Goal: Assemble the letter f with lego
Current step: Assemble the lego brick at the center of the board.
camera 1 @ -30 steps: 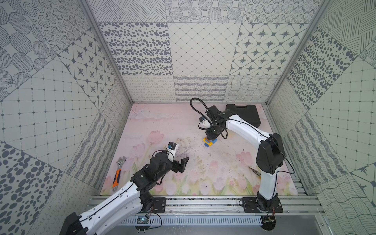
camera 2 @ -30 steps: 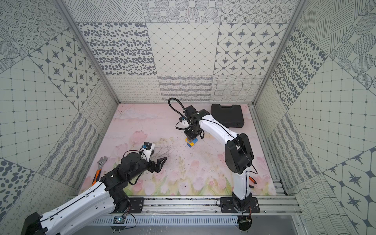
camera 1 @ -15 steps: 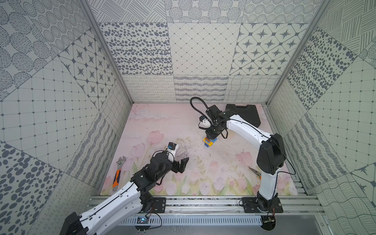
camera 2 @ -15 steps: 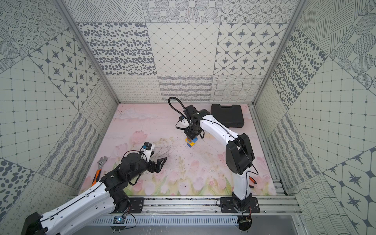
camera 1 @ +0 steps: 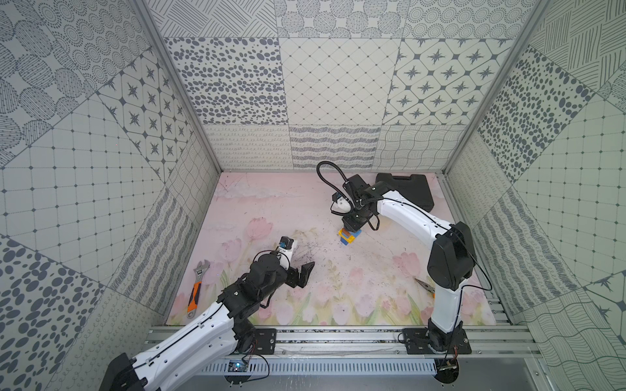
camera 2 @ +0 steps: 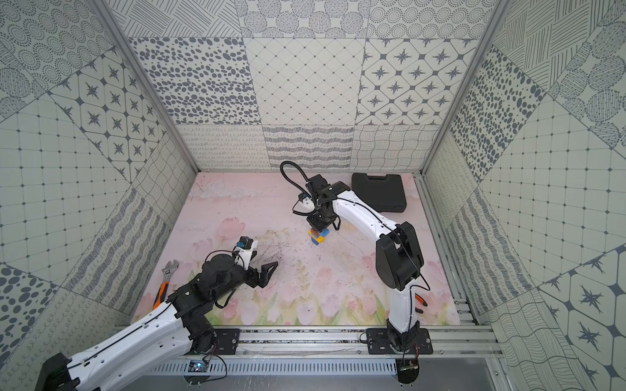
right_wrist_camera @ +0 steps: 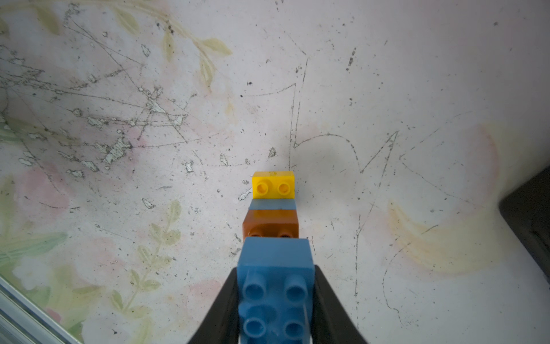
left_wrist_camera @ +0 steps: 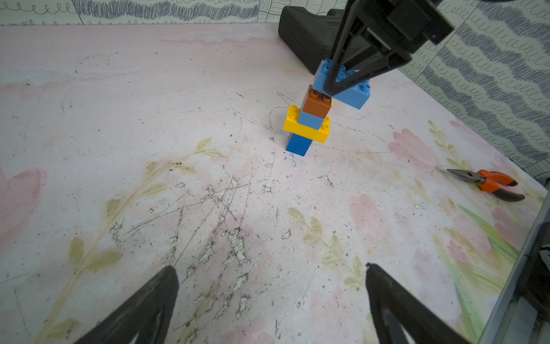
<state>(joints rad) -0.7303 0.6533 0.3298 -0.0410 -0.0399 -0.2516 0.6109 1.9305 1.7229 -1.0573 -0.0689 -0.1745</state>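
Note:
A lego column [camera 1: 349, 236] stands upright on the mat, right of centre, in both top views. In the left wrist view it reads from the mat up: a dark blue square brick [left_wrist_camera: 299, 144], a long yellow brick [left_wrist_camera: 306, 129], a light blue square brick [left_wrist_camera: 309, 119] and a brown square brick [left_wrist_camera: 317, 105]. My right gripper [right_wrist_camera: 275, 297] is shut on the long blue brick [left_wrist_camera: 354, 96], which sits over the far half of the brown brick and leaves two brown studs bare. My left gripper [left_wrist_camera: 269, 268] hangs open and empty, well short of the column.
A black case [camera 1: 406, 189] lies at the back right, close behind the right arm. An orange-handled wrench [camera 1: 196, 287] lies by the left wall. Orange-handled pliers [left_wrist_camera: 488, 183] lie near the right arm's base.

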